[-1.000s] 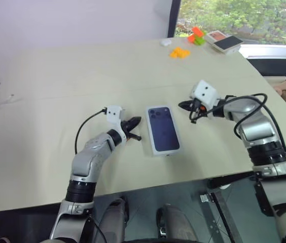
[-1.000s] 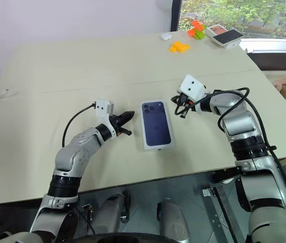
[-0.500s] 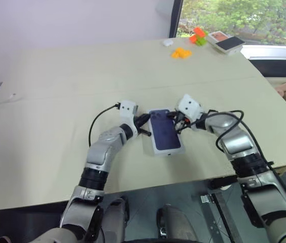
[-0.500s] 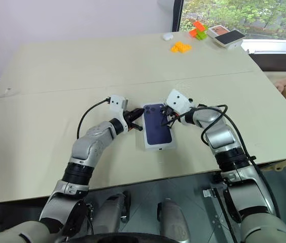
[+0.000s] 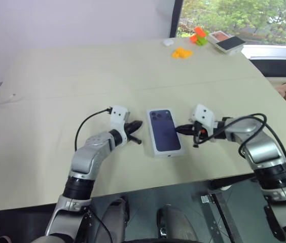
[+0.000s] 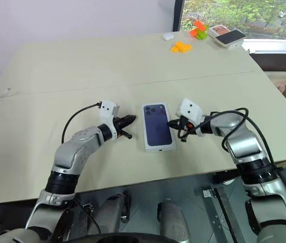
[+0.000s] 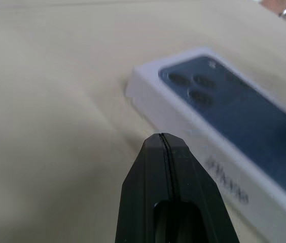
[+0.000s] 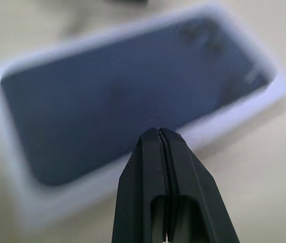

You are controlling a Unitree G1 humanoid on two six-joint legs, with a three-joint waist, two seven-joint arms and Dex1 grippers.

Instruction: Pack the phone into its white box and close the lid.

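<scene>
Lid (image 5: pixel 164 131) of the white phone box lies closed on the beige table (image 5: pixel 57 101), near the front edge, its printed dark blue phone picture facing up. It sits between the two claws: the left gripper (image 5: pixel 135 125) is just beside its left long side, the right gripper (image 5: pixel 179 128) just beside its right long side. From the head views I cannot tell whether either tip touches the cardboard; the left wrist view shows a small gap of table before the side of the box.

The long axis of the box runs away from the robot, tilted slightly, with the printed camera lenses at the far end and small lettering on the side wall.

Both claws have their black fingers (image 7: pixel 164 167) pressed together, pinching nothing. The left forearm reaches in from the left, pointing nearly level toward the box. The right forearm comes in from the right, elbow out, its fingers (image 8: pixel 158 167) angled down over the box edge.

Orange blocks (image 5: pixel 180 52) and another box (image 5: pixel 225 41) sit at the far corner.
</scene>
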